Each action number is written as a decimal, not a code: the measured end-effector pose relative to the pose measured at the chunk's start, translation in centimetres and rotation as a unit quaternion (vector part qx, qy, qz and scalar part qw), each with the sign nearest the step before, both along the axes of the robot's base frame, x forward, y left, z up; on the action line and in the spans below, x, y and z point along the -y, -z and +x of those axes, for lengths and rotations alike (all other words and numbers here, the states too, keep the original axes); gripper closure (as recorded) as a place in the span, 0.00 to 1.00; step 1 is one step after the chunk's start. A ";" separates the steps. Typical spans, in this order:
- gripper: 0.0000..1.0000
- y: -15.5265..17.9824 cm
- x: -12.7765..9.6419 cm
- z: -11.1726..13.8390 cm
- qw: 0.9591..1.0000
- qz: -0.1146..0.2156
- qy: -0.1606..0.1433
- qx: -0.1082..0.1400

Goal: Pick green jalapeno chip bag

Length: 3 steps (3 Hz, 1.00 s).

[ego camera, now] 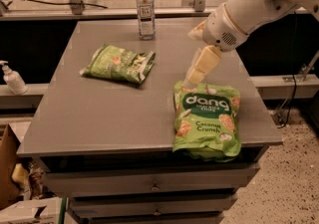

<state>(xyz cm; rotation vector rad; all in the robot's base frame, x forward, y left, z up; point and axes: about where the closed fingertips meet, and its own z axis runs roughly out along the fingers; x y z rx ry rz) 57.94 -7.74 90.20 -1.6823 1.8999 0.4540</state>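
The green jalapeno chip bag (118, 63) is a small crinkled green bag with pale and orange print, lying flat on the left middle of the grey table (99, 113). My gripper (191, 79) hangs from the white arm on the right, pointing down and left, above the table to the right of the chip bag and just over the top edge of the larger bright-green "dang Coconut Crunch" pouch (207, 118). It holds nothing that I can see.
A clear water bottle (145, 7) stands at the table's back middle. The dang pouch overhangs the front right edge. A white pump bottle (12, 77) sits on a ledge at left. Drawers lie below the tabletop.
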 end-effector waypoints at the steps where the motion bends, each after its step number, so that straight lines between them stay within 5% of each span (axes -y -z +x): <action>1: 0.00 0.1 -2.6 0.6 1.000 0.027 -0.009 0.013; 3: 0.00 0.0 -8.6 3.7 0.997 0.044 -0.038 0.044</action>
